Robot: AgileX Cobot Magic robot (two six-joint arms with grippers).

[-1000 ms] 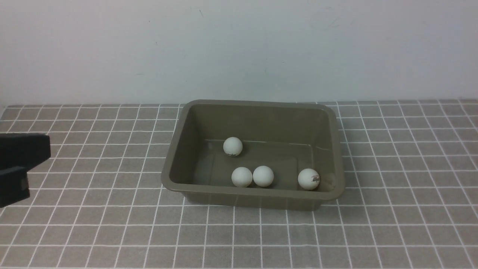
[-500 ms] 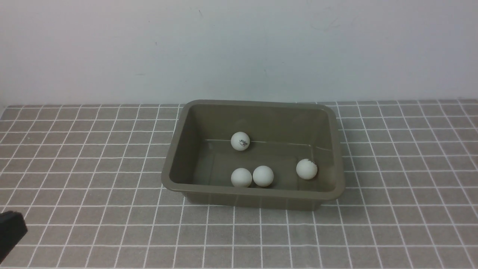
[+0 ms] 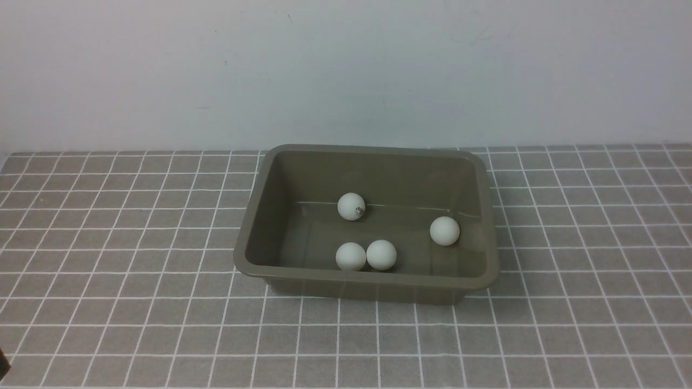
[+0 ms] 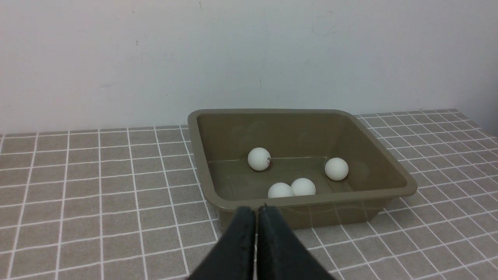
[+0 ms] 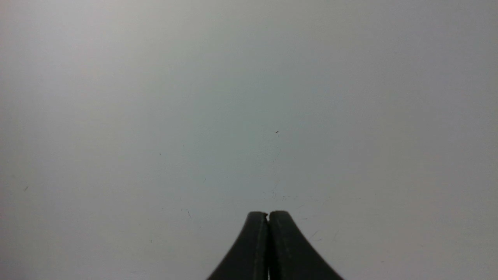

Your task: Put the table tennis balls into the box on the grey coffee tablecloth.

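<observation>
The olive-brown box (image 3: 254,216) stands in the middle of the grey coffee tablecloth (image 3: 135,227). Several white table tennis balls lie inside it: one near the back wall (image 3: 351,206), two touching at the front (image 3: 351,256) (image 3: 381,254), one at the right (image 3: 444,230). The left wrist view shows the same box (image 4: 389,171) and balls (image 4: 259,158), with my left gripper (image 4: 256,208) shut and empty, back from the box's near wall. My right gripper (image 5: 268,214) is shut and empty, facing only blank wall. Neither gripper's fingers show in the front view.
A plain white wall (image 3: 346,70) rises behind the table's far edge. A dark sliver of my left arm (image 3: 2,363) shows at the bottom left corner of the front view.
My left arm has pulled back out of the front view toward the bottom left. The back ball rolled right and the right ball rolled toward the back of the box.
</observation>
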